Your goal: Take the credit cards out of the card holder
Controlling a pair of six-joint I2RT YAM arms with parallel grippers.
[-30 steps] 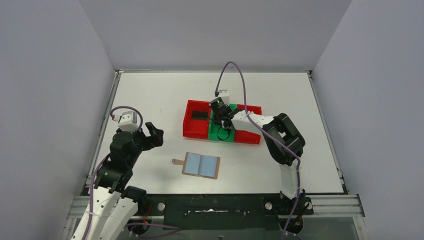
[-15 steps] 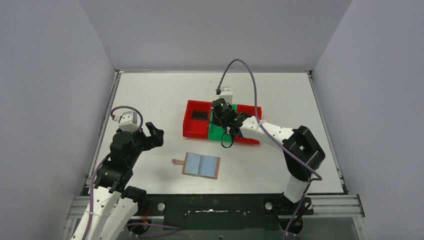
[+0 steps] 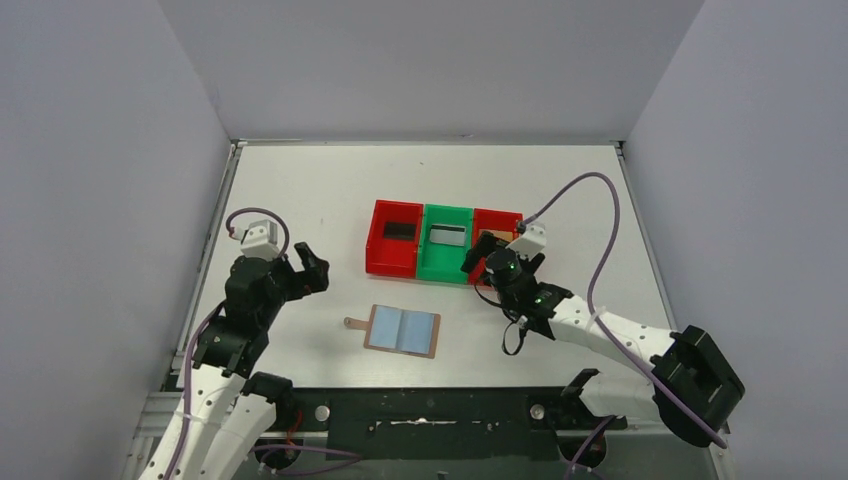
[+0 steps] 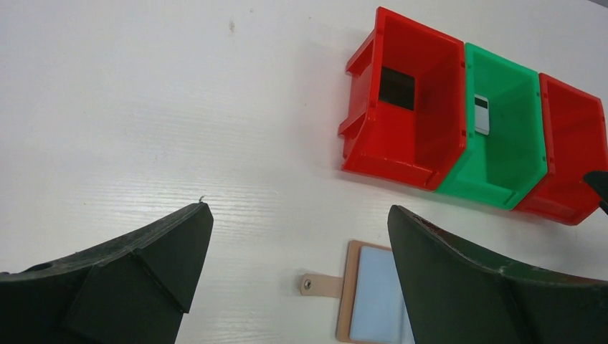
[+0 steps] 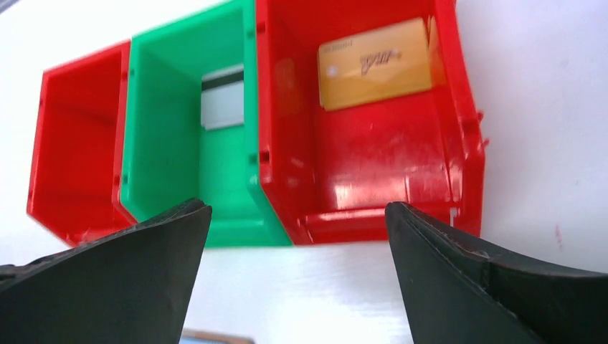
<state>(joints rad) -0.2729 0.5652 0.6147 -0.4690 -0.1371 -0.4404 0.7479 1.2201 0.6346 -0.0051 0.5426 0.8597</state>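
The card holder [image 3: 402, 330] lies open and flat on the table, tan with grey-blue lining, its strap tab [image 4: 320, 284] pointing left. A black credit card [image 3: 399, 231] rests in the left red bin [image 3: 378, 245]. A silver-grey card [image 3: 447, 236] is in the green bin [image 3: 445, 272], and a gold card [image 5: 376, 63] lies in the right red bin [image 5: 459, 129]. My left gripper [image 3: 308, 266] hangs open, left of the holder. Just in front of the right red bin, my right gripper [image 3: 497, 260] is open and empty.
The three bins stand side by side at mid table, behind the holder. The right arm's purple cable [image 3: 600, 215] loops above the table's right part. Grey walls close in the table on three sides.
The right gripper has pulled back out of the green bin toward the near right and opened; the silver-grey card now lies in that bin. The left arm has barely moved.
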